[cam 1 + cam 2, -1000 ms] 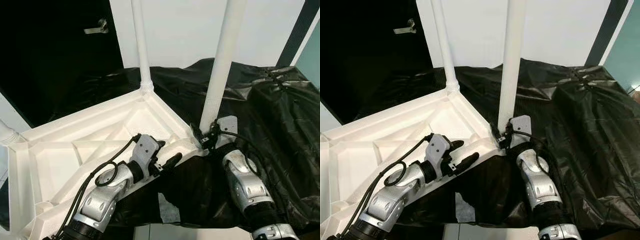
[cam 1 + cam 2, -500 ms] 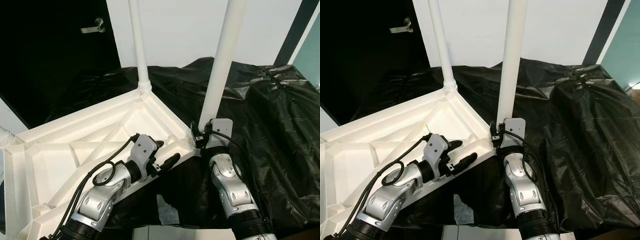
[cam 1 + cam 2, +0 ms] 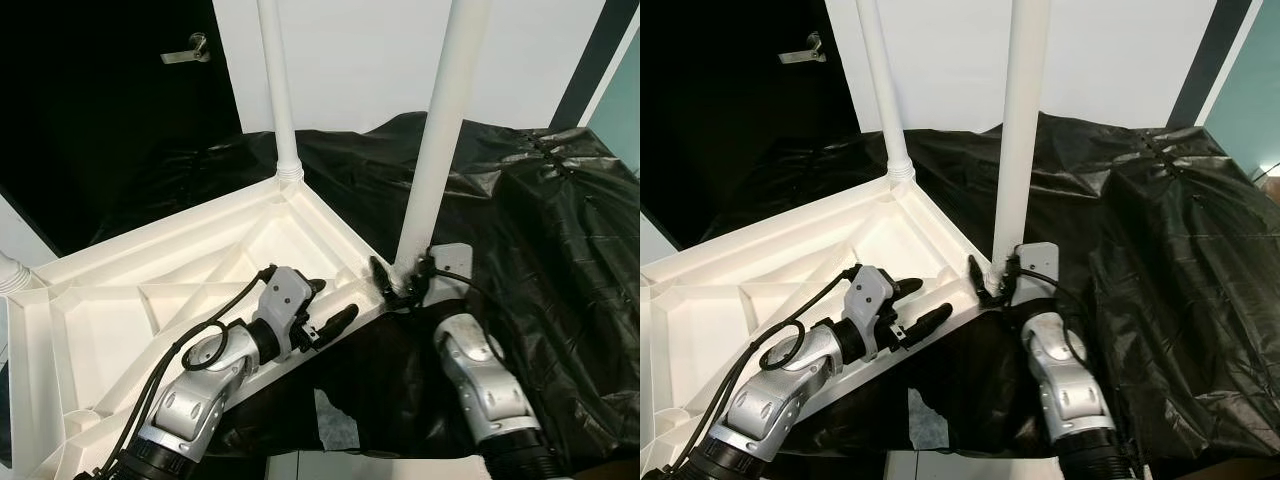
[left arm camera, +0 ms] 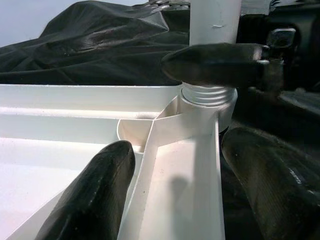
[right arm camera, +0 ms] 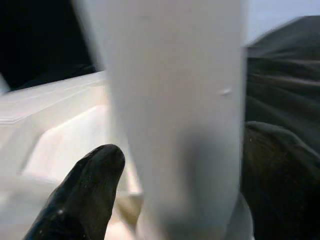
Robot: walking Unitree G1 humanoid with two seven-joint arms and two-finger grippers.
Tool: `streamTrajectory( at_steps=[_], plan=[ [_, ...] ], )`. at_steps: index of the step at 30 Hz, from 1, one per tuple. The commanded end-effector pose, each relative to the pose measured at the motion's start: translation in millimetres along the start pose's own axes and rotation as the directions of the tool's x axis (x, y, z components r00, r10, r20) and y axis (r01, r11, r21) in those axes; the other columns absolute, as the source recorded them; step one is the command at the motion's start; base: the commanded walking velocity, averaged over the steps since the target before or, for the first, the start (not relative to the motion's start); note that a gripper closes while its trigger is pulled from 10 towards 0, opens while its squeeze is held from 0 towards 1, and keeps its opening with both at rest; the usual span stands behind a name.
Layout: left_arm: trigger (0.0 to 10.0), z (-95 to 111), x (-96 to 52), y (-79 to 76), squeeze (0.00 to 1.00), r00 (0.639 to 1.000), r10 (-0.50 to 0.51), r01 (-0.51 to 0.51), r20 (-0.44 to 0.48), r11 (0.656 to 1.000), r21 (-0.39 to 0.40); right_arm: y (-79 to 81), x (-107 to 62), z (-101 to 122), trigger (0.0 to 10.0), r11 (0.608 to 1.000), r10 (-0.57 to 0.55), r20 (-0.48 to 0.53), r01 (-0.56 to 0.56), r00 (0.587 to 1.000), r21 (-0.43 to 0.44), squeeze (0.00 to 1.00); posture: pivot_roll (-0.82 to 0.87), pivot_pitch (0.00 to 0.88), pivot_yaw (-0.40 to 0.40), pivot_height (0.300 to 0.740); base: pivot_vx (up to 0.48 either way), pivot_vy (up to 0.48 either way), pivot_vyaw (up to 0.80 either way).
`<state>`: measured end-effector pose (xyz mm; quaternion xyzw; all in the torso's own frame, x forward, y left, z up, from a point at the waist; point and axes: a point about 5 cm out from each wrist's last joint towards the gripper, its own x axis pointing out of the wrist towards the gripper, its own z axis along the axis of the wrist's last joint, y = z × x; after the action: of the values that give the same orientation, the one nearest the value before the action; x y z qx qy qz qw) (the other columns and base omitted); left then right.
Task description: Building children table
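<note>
A white children's table (image 3: 150,290) lies upside down on a black sheet. Two white legs stand upright from its corners: the far leg (image 3: 277,90) and the near leg (image 3: 437,130). My right gripper (image 3: 400,275) is open around the near leg just above its threaded base, and the right wrist view has the near leg (image 5: 175,100) between both fingers. My left gripper (image 3: 337,298) straddles the table's front rim close to that corner. In the left wrist view one finger sits on each side of the rim (image 4: 180,165).
The black sheet (image 3: 560,220) lies in folds to the right and behind. A third leg stub (image 3: 12,272) shows at the far left corner. A dark door with a handle (image 3: 190,50) stands behind on the left. A white scrap (image 3: 335,420) lies near the front edge.
My right wrist has barely moved at the near leg, and one black finger still shows left of the leg's base. The left gripper has stayed on the rim.
</note>
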<state>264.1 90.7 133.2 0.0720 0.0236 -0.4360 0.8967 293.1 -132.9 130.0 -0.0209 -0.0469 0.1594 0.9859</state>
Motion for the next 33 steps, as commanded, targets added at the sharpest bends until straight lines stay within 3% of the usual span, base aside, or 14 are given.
streamTrajectory(
  at_steps=[1,2,3,7,9,13,17,18,24,27,29,33],
  plan=[
    [10.0,1.3,-2.0,0.1,0.0,0.999,-0.048,0.048,-0.008,0.999,0.011,-5.1,-2.9,2.1,10.0,0.998,0.066,0.012,-0.066,0.998,-0.005,1.0,-0.02,0.0,0.019,0.74,0.0,0.0,0.0],
    [10.0,1.3,-2.0,0.1,0.0,0.999,-0.048,0.048,-0.008,0.999,0.011,-5.1,-2.9,2.1,10.0,0.998,0.066,0.012,-0.066,0.998,-0.005,1.0,-0.02,0.0,0.019,0.74,0.0,0.0,0.0],
    [10.0,1.7,-1.7,0.3,0.0,0.999,-0.048,0.048,-0.007,0.999,0.012,-10.1,-1.8,3.4,10.0,0.993,0.118,0.009,-0.118,0.993,-0.031,0.0,-0.02,0.0,0.019,0.74,0.0,0.0,0.0],
    [10.0,2.2,-0.4,-1.0,0.0,0.999,-0.052,0.052,-0.004,0.999,0.015,-18.2,6.6,5.3,10.0,0.97,0.233,-0.011,-0.233,0.972,-0.065,0.0,-0.01,0.0,0.016,0.74,0.0,0.0,0.0],
    [10.0,2.2,-0.4,-1.0,0.0,0.999,-0.052,0.052,-0.004,0.999,0.015,-18.2,6.6,5.3,10.0,0.97,0.233,-0.011,-0.233,0.972,-0.065,0.0,-0.01,0.0,0.016,0.74,0.0,0.0,0.0],
    [10.0,1.9,1.0,-3.8,0.0,0.998,-0.07,0.07,-0.008,0.997,0.03,-17.1,24.3,11.0,10.0,0.911,0.391,-0.046,-0.394,0.919,-0.119,0.0,0.0,0.0,0.011,0.74,0.0,0.0,0.0],
    [10.0,2.5,1.6,-4.0,0.0,0.998,-0.069,0.069,-0.006,0.997,0.032,-17.4,29.6,11.0,9.7,0.889,0.431,-0.071,-0.437,0.899,-0.136,0.0,0.0,0.0,0.004,0.74,0.0,0.0,0.0],
    [10.0,2.8,1.7,-4.2,0.0,0.998,-0.067,0.067,-0.005,0.997,0.033,-17.4,30.7,8.8,0.0,0.876,0.447,-0.093,-0.456,0.89,-0.156,0.0,0.01,0.0,0.0,0.74,0.0,0.0,0.0],
    [10.0,2.4,-0.1,-4.4,0.0,0.998,-0.058,0.058,-0.006,0.998,0.036,-19.4,30.8,1.8,0.0,0.865,0.459,-0.141,-0.477,0.877,-0.152,0.0,0.02,0.0,-0.006,0.74,0.0,0.0,0.0],
    [10.0,1.8,-1.3,-4.7,0.0,0.998,-0.056,0.056,-0.008,0.998,0.035,-20.6,29.8,-0.7,0.0,0.872,0.447,-0.151,-0.467,0.882,-0.146,0.0,0.02,0.0,-0.007,0.74,0.0,0.0,0.0],
    [10.0,-0.4,-4.0,-5.6,0.0,0.998,-0.053,0.054,-0.015,0.998,0.032,-21.8,26.1,-7.5,0.0,0.9,0.392,-0.169,-0.415,0.904,-0.132,0.0,0.02,0.0,-0.008,0.74,0.0,0.0,0.0],
    [10.0,-0.7,-4.2,-5.7,0.0,0.998,-0.053,0.054,-0.016,0.998,0.031,-22.0,26.0,-8.6,0.0,0.902,0.39,-0.169,-0.412,0.905,-0.128,0.0,0.02,0.0,-0.008,0.74,0.0,0.0,0.0]
  ],
)
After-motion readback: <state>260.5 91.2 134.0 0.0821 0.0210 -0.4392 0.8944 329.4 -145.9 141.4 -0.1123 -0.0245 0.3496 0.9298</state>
